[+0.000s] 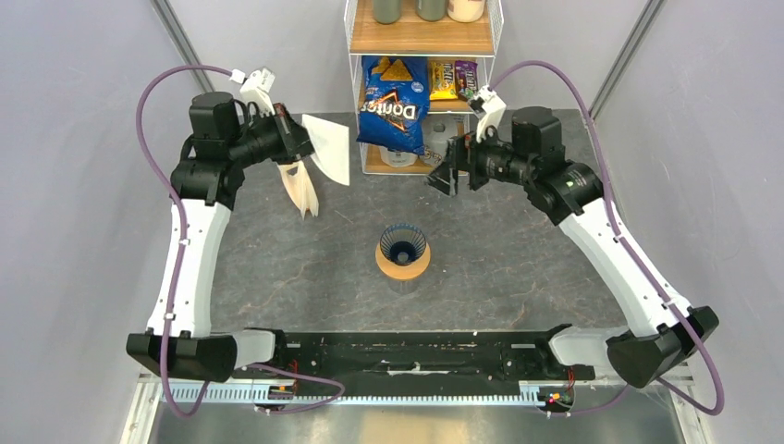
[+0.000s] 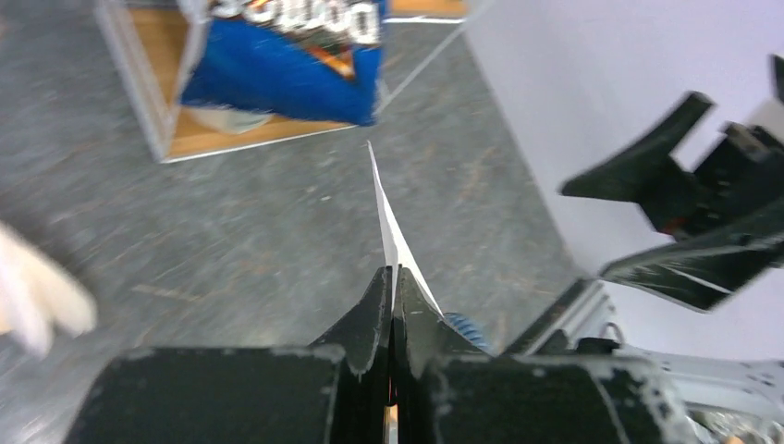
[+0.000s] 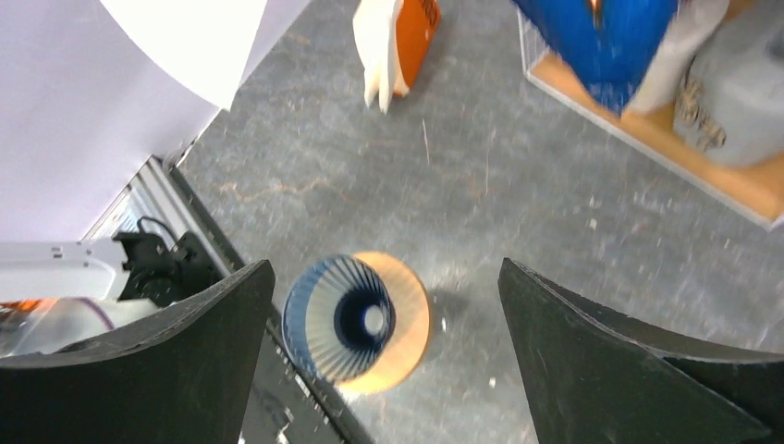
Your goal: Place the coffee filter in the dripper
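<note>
My left gripper point(image 1: 300, 141) is shut on the white coffee filter point(image 1: 330, 148) and holds it in the air at the back left, well away from the dripper. In the left wrist view the filter point(image 2: 390, 217) is seen edge-on, pinched between the closed fingers of the gripper point(image 2: 393, 274). The dark blue ribbed dripper point(image 1: 403, 244) stands upright on a tan ring point(image 1: 403, 268) at the table's middle. My right gripper point(image 1: 445, 172) is open and empty, in the air behind and to the right of the dripper. In the right wrist view the dripper point(image 3: 342, 319) lies below the spread jaws of the gripper point(image 3: 384, 268).
A cream stack of tan filters point(image 1: 301, 190) stands on the table under my left gripper. A wire shelf point(image 1: 370, 162) at the back holds a Doritos bag point(image 1: 393, 104) and snacks. The right gripper point(image 2: 684, 208) shows in the left wrist view.
</note>
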Controlling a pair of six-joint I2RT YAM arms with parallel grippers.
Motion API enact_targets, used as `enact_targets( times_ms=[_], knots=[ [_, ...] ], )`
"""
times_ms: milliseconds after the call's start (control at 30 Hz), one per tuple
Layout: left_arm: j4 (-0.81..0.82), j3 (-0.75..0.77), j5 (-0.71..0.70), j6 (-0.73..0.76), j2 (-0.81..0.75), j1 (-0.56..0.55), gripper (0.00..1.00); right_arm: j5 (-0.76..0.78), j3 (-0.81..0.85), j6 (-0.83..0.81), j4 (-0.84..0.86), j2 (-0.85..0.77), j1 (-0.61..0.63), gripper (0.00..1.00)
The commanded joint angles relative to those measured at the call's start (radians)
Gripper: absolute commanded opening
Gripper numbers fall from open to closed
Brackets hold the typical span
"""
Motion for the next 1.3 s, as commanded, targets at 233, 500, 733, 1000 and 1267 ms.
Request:
enact_targets(
  times_ms=[233, 500, 733, 1000, 1267],
  knots=[
    [0.046, 0.073, 0.395, 0.008, -0.010, -0.087, 0.02, -0.101, 0.172, -0.326, 0.142, 0.056, 0.108, 0.99],
    [-0.185, 0.106, 0.485, 0.199, -0.023, -0.207, 0.02, -0.053, 0.103, -0.842, -0.092, -0.020, 0.208, 0.99],
    [-0.250, 0.120, 0.438, 0.187, 0.016, -0.306, 0.02, 0.017, 0.099, -0.908, -0.086, -0.006, 0.295, 0.99],
    [-0.162, 0.104, -0.059, 0.004, -0.009, -0.306, 0.02, 0.169, 0.157, -0.423, -0.090, -0.020, 0.297, 0.99],
    [-0.087, 0.177, -0.217, -0.196, 0.085, -0.355, 0.02, 0.215, 0.258, -0.116, 0.051, 0.080, 0.320, 0.99]
  ],
)
